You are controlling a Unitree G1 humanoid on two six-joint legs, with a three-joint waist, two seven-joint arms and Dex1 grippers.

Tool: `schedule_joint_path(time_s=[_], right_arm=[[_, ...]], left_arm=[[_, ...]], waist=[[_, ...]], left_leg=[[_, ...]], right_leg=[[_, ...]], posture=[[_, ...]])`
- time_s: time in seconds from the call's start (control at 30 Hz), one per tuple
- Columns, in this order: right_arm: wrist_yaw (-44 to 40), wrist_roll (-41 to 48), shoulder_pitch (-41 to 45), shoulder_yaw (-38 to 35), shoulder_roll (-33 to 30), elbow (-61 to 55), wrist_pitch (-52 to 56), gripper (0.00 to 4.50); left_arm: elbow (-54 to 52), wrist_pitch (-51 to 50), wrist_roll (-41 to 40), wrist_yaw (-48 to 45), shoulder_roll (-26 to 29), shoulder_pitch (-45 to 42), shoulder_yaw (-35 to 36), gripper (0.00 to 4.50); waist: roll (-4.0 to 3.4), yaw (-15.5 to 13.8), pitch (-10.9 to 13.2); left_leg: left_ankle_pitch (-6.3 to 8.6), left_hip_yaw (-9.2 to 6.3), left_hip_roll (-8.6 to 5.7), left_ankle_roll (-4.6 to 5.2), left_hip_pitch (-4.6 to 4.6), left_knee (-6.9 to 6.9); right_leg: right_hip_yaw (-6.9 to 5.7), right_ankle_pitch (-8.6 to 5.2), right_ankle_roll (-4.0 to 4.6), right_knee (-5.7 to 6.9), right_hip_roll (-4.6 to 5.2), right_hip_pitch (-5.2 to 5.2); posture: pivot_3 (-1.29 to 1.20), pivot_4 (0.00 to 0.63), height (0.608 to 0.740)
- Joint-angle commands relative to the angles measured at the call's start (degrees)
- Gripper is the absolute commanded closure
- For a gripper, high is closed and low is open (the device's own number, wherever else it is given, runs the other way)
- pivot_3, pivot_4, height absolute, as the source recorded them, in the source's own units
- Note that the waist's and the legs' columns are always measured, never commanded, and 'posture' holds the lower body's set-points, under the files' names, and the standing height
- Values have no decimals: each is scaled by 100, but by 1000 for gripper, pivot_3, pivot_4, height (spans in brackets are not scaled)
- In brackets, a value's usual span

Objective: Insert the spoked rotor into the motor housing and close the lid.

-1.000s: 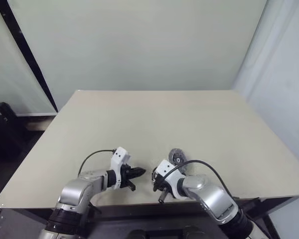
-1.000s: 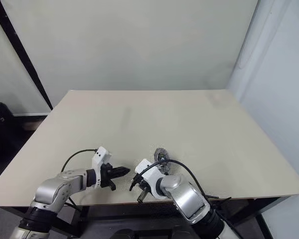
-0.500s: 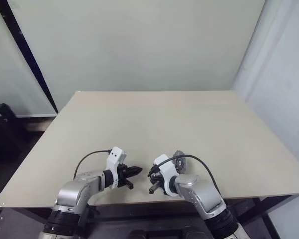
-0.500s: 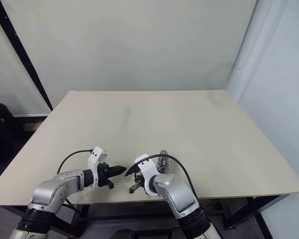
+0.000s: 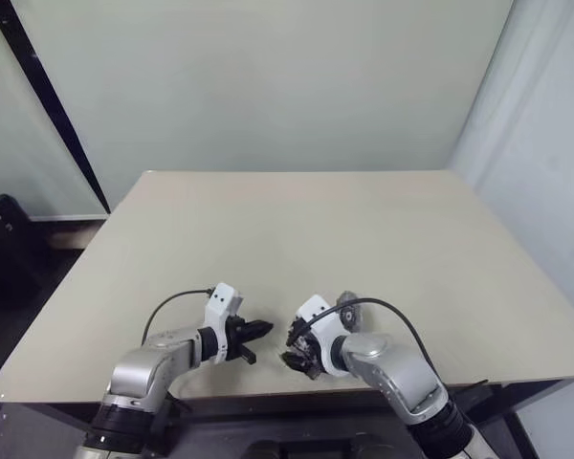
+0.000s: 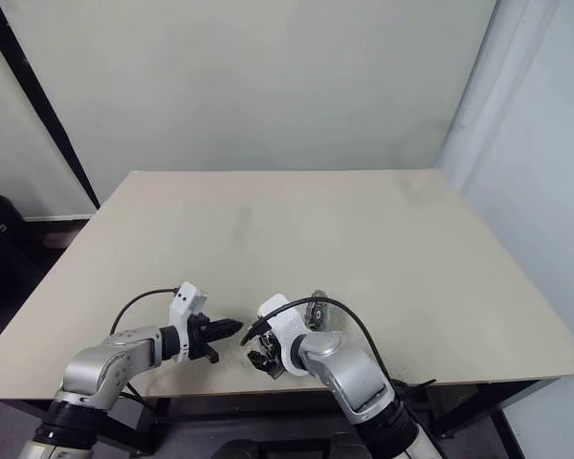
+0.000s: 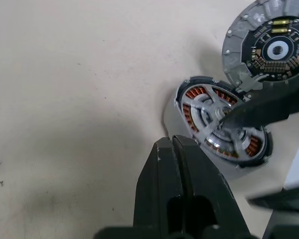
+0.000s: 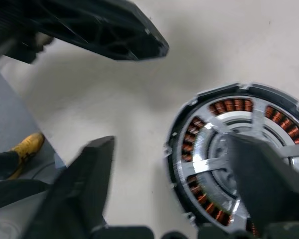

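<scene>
The motor housing (image 7: 194, 94), dark with copper windings, lies on the table near its front edge. The silver spoked rotor (image 7: 199, 105) sits in it, spokes over the windings. The grey lid (image 7: 271, 47) with its dark centre stands tilted on edge just beyond the housing, also seen as the lid (image 5: 348, 308) in the left eye view. My right gripper (image 8: 172, 144) is open above the housing, one finger (image 8: 261, 174) over the rotor, the other finger (image 8: 84, 184) beside it over bare table. My left gripper (image 5: 264, 329) is shut and empty, pointing at the housing from a short way off.
The beige table (image 5: 364, 229) stretches wide and bare beyond the parts. Both grippers work close to its near edge (image 5: 220, 390). A dark bag (image 5: 0, 249) sits on the floor at the left.
My right gripper has gone from shut to open over the housing. The left gripper has stayed where it was, shut.
</scene>
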State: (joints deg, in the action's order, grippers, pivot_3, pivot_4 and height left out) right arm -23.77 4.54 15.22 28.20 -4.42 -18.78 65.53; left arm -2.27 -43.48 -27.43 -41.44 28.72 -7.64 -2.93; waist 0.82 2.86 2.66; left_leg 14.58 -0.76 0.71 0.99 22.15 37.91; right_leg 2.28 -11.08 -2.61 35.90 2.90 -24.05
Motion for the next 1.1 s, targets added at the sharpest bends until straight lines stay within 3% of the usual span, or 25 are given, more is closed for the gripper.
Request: schedule_joint_path(time_s=[0.03,0.37,0.6,0.77,0.83,1.1], right_arm=[[61,208,283,-358,13,-896,315,30],[162,490,758,-1491,-568,-1678,557,30],[502,-284,685,-1524,-2083,-1175,-446,30],[403,-420,407,-1423,-2569,-729,-856,30],[297,-397,250,-1275,-2644,-615,-897,30],[303,47,-60,-1231,-1553,-363,-1108,30]], left_arm=[[-132,106,29,-79,45,-62,58,4500],[-105,90,26,-166,47,-106,22,4500],[-84,108,38,-170,24,-142,-2,4500],[-85,124,42,-181,30,-151,1,4500],[-89,140,47,-195,47,-149,2,4500],[-98,137,58,-254,106,-162,4,4500]], waist=[[1,0,-1],[1,-1,-1],[0,-4,0],[3,2,-2],[2,-1,-2],[3,0,-2]], left_leg=[[-1,0,0,1,13,3],[-2,1,-2,2,39,18],[-2,1,-5,2,41,17],[-2,6,-2,5,39,14],[-3,3,-2,6,39,14],[-7,4,-1,12,40,23]], right_leg=[[0,1,-2,4,0,-10],[2,1,-1,5,-3,-27],[1,0,0,1,-2,-26],[6,0,1,-4,-5,-26],[5,0,1,0,-7,-26],[8,1,0,2,-9,-22]], posture=[[0,0,740],[0,0,740],[0,0,740],[0,0,740],[0,0,740],[0,0,740]])
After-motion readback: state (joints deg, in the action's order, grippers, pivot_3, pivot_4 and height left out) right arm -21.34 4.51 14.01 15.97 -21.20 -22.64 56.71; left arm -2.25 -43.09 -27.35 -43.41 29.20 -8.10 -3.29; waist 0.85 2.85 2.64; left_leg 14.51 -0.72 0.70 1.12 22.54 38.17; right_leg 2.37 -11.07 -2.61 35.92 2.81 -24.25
